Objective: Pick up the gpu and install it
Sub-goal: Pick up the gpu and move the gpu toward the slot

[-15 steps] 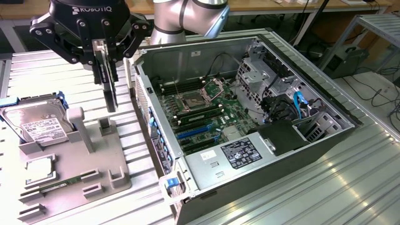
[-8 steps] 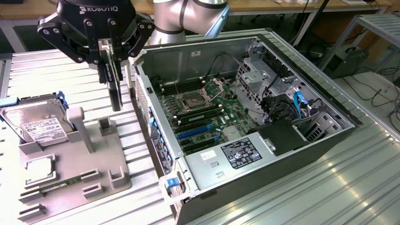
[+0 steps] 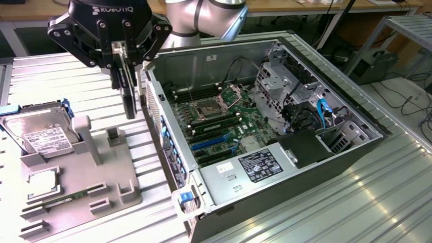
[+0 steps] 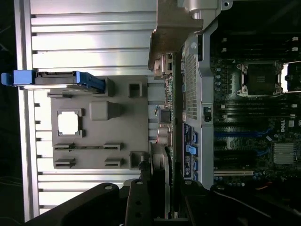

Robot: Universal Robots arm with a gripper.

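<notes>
My gripper (image 3: 125, 59) hangs above the gap between the grey holder and the open computer case, shut on the gpu (image 3: 129, 93). The gpu is a thin black card held upright on edge, clear of the table, just outside the case's near wall. In the wrist view the gpu (image 4: 171, 113) appears edge-on, running away from the gripper (image 4: 160, 200), with its silver bracket (image 4: 173, 33) at the far end. It lies along the case wall, beside the motherboard (image 4: 254, 122). The motherboard's blue slots (image 3: 210, 142) sit inside the case, toward the exterior view's right of the card.
The open computer case (image 3: 351, 109) lies on its side on the slatted metal table (image 3: 378, 192). On the exterior view's left, a grey holder (image 3: 121, 182) carries a hard drive (image 3: 40, 134), a processor chip (image 3: 44, 183) and a memory stick (image 3: 68, 195). Cables and a drive cage fill the case's far end.
</notes>
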